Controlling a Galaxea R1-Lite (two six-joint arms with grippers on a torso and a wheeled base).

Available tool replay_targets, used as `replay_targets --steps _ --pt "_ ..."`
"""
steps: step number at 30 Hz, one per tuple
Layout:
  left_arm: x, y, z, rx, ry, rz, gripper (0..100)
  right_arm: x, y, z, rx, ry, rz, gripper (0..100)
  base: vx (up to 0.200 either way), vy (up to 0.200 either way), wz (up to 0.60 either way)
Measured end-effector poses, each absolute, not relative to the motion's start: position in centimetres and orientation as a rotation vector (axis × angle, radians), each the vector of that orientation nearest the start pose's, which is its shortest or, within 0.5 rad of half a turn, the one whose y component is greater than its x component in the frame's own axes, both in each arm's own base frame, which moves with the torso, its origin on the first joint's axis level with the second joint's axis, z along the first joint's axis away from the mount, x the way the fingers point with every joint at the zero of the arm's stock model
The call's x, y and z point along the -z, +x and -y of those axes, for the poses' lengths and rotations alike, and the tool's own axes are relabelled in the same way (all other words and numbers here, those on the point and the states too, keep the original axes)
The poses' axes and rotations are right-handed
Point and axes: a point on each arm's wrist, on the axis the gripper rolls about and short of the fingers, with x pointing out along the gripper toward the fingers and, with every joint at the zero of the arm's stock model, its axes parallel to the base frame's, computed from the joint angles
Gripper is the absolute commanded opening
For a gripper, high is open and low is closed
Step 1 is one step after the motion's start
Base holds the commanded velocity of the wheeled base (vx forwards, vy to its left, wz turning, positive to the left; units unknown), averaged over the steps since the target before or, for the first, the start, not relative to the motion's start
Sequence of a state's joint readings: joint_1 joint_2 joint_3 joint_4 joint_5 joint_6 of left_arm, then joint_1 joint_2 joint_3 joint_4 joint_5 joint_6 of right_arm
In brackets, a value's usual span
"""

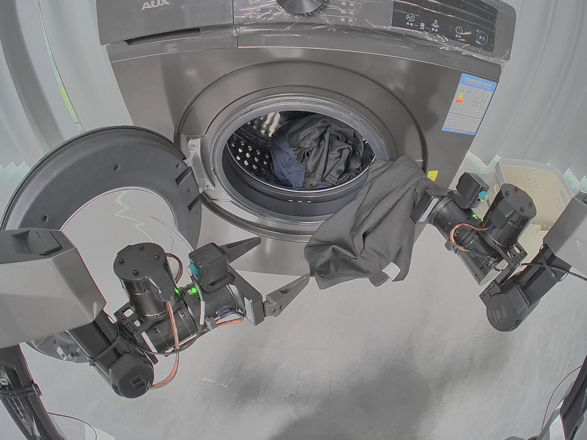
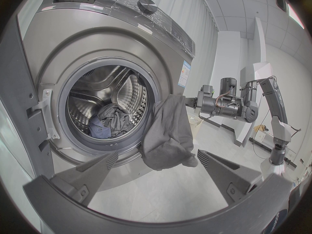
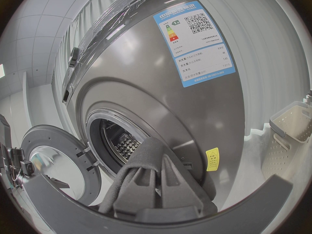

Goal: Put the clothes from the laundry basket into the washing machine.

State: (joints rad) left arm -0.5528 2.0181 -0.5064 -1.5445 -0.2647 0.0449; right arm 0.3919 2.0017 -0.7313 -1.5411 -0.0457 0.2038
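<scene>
While our right end effector (image 3: 157, 166) clenches the grey garment (image 1: 367, 227) at the drum rim (image 1: 287, 194), right of centre, we mean to feed it in; left end effector (image 1: 281, 259) hangs released, lower left.

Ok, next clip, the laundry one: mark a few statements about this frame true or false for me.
1. The washing machine door is open. True.
2. The left gripper holds a garment. False: it is open and empty, below the opening.
3. The right gripper is shut on the grey garment. True.
4. The drum is empty. False: dark clothes lie in it.
5. The grey garment lies wholly inside the drum. False: it hangs outside, at the opening's right edge.
</scene>
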Motion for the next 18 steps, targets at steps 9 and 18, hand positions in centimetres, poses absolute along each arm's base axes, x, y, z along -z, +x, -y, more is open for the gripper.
replay_targets --steps 9,18 --pt "-9.7 26.3 17.1 0.836 0.051 0.023 100 -15.4 31.7 -14.3 -0.404 0.265 0.222 0 0.0 0.0 0.0" --pt "-7.8 25.1 16.7 0.9 0.117 -0.044 100 -15.2 29.8 -17.6 -0.513 0.277 0.197 0 0.0 0.0 0.0"
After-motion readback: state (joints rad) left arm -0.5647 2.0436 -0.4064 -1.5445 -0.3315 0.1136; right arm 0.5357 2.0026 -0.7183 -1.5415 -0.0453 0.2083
